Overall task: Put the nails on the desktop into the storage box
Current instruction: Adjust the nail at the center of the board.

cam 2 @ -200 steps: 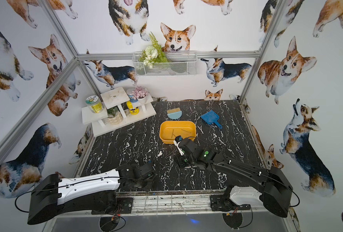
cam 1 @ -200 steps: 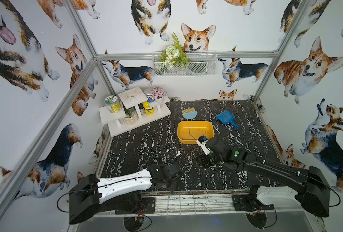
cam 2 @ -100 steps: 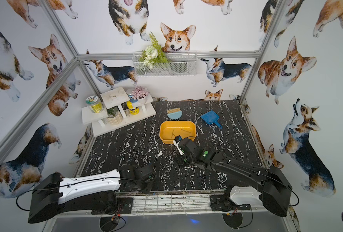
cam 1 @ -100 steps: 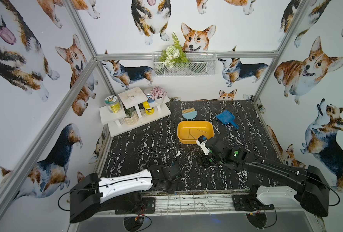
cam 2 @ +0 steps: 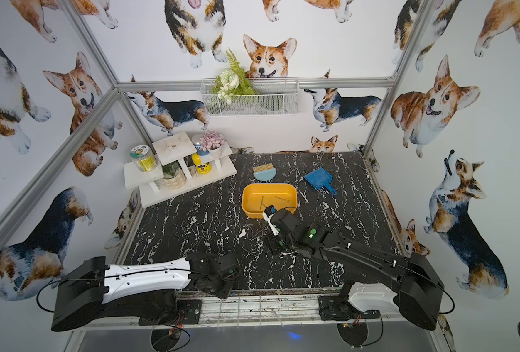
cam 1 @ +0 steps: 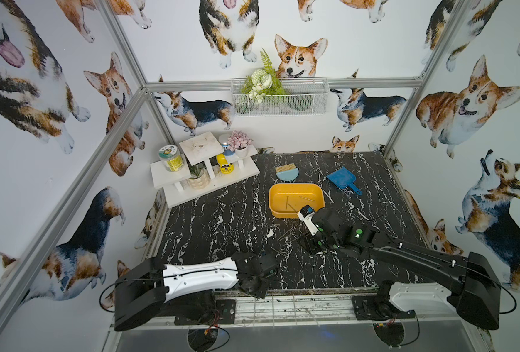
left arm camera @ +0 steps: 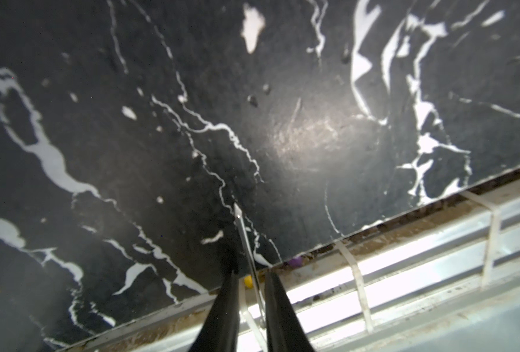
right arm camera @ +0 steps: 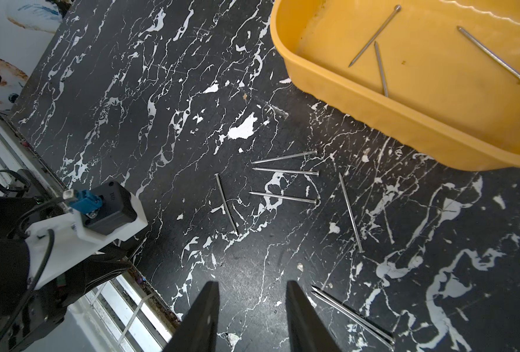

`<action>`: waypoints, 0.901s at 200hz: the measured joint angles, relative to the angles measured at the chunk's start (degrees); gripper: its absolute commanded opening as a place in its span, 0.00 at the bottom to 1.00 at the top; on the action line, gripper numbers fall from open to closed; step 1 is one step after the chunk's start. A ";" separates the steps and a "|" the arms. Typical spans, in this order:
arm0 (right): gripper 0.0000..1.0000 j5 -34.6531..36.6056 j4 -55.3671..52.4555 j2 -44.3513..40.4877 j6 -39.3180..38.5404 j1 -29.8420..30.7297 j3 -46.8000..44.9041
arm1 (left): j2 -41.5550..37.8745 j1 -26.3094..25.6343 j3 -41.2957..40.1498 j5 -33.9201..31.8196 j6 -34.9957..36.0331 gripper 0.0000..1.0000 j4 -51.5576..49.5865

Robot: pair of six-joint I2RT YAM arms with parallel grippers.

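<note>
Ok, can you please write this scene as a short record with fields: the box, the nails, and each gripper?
box: yellow, standing on the black table
nails in box: three
loose nails: at least seven on the table in the right wrist view
right gripper: open, nothing between the jaws, close to the loose nails
left gripper: at the table's front edge, one nail between the jaws; whether it is gripped is unclear
</note>
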 measured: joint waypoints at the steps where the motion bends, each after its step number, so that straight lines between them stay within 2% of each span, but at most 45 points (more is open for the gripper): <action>1: 0.41 0.02 0.00 -0.02 0.00 0.00 0.00 | 0.07 -0.02 0.02 0.00 -0.09 0.21 -0.02; 75: 0.41 1.25 -0.13 -1.36 -0.35 0.00 -0.46 | 1.25 -0.20 -0.13 0.96 -0.72 0.00 0.81; 127: 0.41 1.25 -0.15 -1.51 -0.44 -0.04 -1.29 | 0.37 0.87 1.73 2.75 -0.07 0.00 -0.15; 180: 0.41 1.25 -0.11 -0.68 -1.64 -0.28 -1.29 | -6.49 9.79 5.49 4.96 3.45 0.00 -5.68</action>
